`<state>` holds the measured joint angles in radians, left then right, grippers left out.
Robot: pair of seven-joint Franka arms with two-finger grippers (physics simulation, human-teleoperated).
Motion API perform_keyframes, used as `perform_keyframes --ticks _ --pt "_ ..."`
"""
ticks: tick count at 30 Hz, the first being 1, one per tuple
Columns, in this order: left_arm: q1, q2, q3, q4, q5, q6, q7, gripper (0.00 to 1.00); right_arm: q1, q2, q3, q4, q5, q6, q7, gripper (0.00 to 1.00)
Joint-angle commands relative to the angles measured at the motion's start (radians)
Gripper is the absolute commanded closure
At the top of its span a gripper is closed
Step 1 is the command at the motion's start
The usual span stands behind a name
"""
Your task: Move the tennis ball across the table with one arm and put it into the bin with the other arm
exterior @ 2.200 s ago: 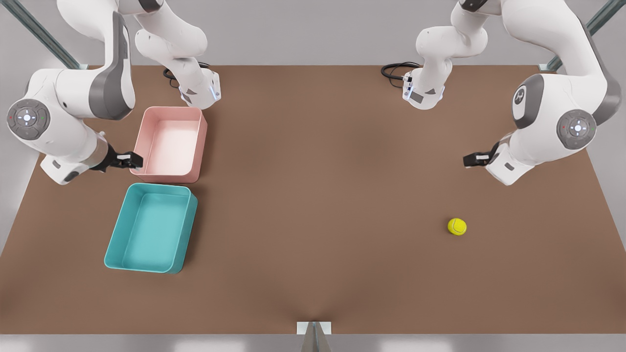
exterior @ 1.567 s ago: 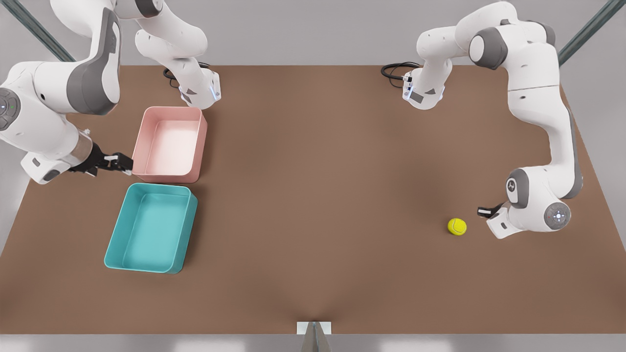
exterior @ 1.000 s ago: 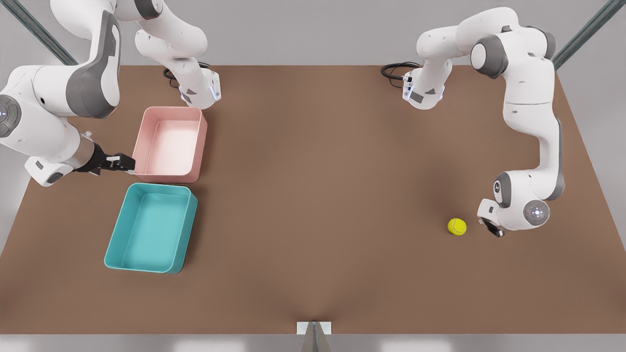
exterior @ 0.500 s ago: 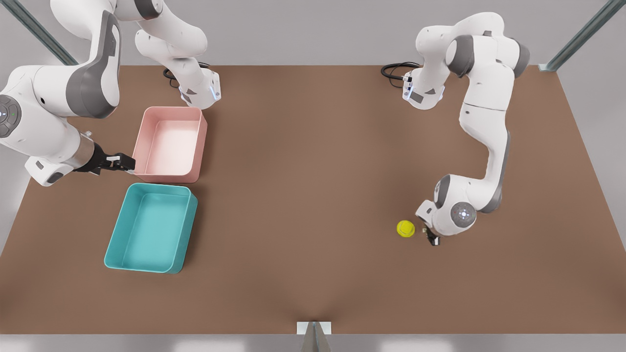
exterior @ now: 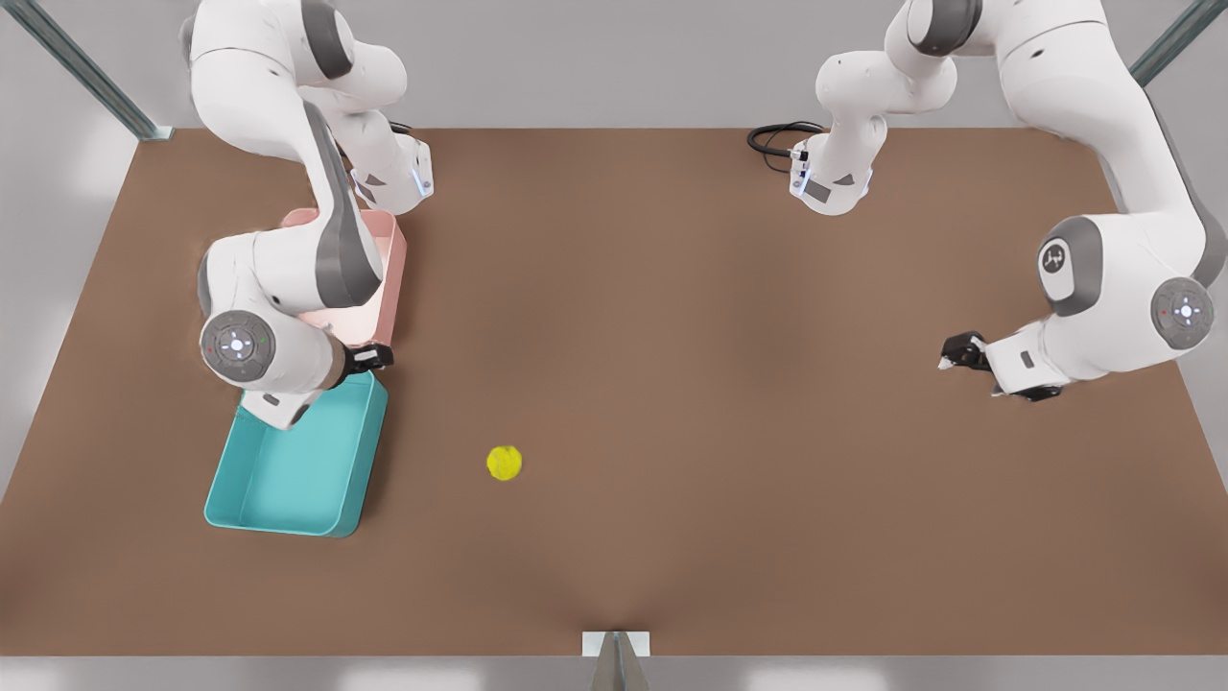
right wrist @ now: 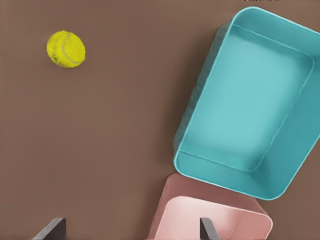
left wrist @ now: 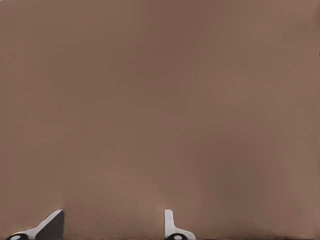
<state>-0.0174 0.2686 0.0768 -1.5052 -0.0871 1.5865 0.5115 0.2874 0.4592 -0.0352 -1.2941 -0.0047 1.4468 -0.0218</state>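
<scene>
The yellow-green tennis ball point(exterior: 504, 463) lies free on the brown table point(exterior: 672, 384), a little to the right of the teal bin point(exterior: 369, 451) in the front view. In the right wrist view the ball point(right wrist: 66, 49) sits apart from the bin point(right wrist: 186, 146). My right gripper point(exterior: 369, 358) hangs open over the bin's far corner, at the front view's left; its fingertips point(right wrist: 207, 227) hold nothing. My left gripper point(exterior: 959, 350) is open at the front view's right, far from the ball, above bare table point(left wrist: 160, 100).
A pink tub point(exterior: 387, 278) stands right behind the teal bin, partly covered by the right arm, and shows in the right wrist view point(right wrist: 210, 210). Both arm bases and a black cable point(exterior: 772, 139) sit at the table's far edge.
The ball has rolled across the table from the front view's right toward the bin. The left arm pulled back and up. The right arm swung in over the bins.
</scene>
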Motion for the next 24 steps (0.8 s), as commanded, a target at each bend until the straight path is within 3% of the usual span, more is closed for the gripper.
perform_keyframes --ticks 1,5,14,24 --pt "-0.004 -0.006 -0.003 0.013 0.003 -0.200 -0.671 0.00 0.030 0.056 0.000 0.001 0.011 0.217 0.168 0.00" --pt "-0.001 -0.011 -0.066 0.020 0.061 -0.181 -0.669 0.00 0.038 0.167 -0.003 -0.013 0.005 0.403 0.174 0.00" --pt "0.004 -0.009 -0.066 0.017 0.061 -0.180 -0.669 0.00 -0.019 0.260 -0.014 -0.043 0.009 0.613 0.174 0.00" --pt "0.004 -0.008 -0.066 0.016 0.061 -0.183 -0.671 0.00 -0.017 0.328 -0.014 -0.051 0.037 0.652 0.172 0.00"
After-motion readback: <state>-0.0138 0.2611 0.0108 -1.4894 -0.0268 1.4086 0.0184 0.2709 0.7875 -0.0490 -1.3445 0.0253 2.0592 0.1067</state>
